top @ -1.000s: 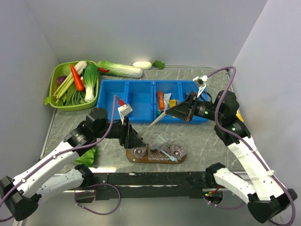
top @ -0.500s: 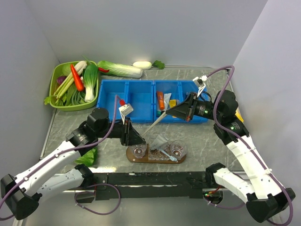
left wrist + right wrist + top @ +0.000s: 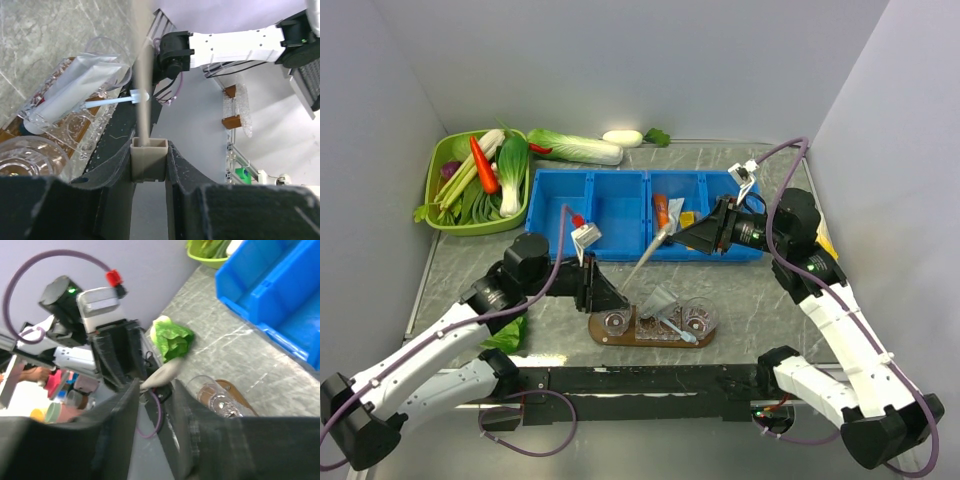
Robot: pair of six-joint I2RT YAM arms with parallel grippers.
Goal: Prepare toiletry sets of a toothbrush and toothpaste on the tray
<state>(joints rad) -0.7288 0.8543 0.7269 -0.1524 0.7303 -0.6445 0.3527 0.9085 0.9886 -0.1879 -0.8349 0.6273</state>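
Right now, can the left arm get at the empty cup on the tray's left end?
Probably yes: the left gripper hangs close beside that cup on the tray, nothing between them. But it is shut on the toothbrush, so grasping the cup is out.

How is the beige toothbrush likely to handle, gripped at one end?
The beige toothbrush is probably stiff and light: clamped at one end by the left gripper, it runs straight without sagging. Its narrow, smooth shaft might pivot if bumped.
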